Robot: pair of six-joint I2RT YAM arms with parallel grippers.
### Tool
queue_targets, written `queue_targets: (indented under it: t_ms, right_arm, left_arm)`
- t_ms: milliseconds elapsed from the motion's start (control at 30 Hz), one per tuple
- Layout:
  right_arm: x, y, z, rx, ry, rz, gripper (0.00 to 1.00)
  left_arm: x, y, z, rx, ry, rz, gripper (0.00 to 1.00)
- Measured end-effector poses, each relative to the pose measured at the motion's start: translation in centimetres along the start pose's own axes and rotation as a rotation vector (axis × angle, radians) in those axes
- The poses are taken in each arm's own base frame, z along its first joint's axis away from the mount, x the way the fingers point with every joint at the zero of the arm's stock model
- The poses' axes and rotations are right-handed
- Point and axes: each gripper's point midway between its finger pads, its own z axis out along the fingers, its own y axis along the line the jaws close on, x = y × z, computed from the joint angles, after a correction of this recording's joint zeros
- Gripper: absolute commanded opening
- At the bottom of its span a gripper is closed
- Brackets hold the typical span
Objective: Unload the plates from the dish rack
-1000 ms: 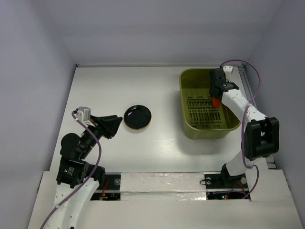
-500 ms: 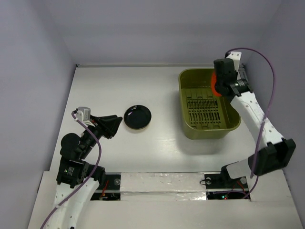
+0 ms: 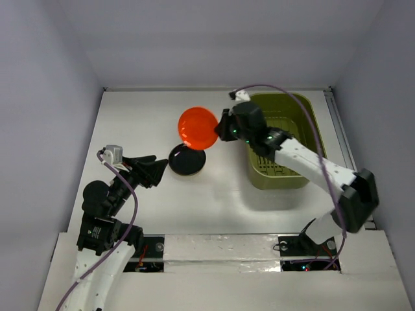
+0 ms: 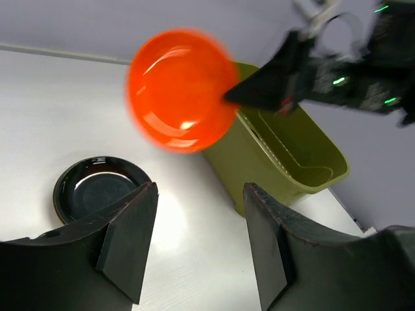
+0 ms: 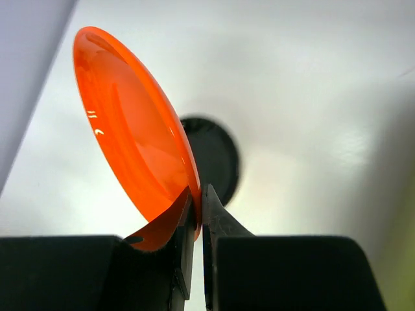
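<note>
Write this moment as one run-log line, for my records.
right gripper: shut on orange-red plate rim, plate tilted above table | dark plate: flat on table | left gripper: open, empty

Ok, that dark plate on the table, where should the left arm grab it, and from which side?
Probably its rim, on the edge nearest the left gripper, one finger inside the raised lip, one outside. The dark plate lies flat, face up, so only the rim offers a hold, and the orange plate hangs by its far side.
</note>
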Motion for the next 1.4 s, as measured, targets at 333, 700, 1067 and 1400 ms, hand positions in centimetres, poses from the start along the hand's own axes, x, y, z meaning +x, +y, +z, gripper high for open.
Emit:
queue_targets:
  t_ms: [333,700,1067,1400]
  right_arm:
    - [13.1,2.9,8.8,-0.091,0.301,0.135,0.02]
    - [16.7,2.5,10.8,-0.075,0.378,0.193,0.34]
    - [16.8,1.6,10.7,-0.006,0.352,0.164,0.86]
    - [10.9,4.3,4.9,0.012,0.210,0.070,0.99]
  left_arm:
    - [-0.1,0.5,0.0,-0.024,-0.005,-0.002,0.66]
    - [-0.2,0.8,0.0,-0.036,-0.009,-0.002,0.68]
    - [-0.1,0.8,0.0,-0.036,-0.009,-0.002,0.74]
    - [-0.1,1.1,0.0,-0.054,-0.007,-0.004,0.83]
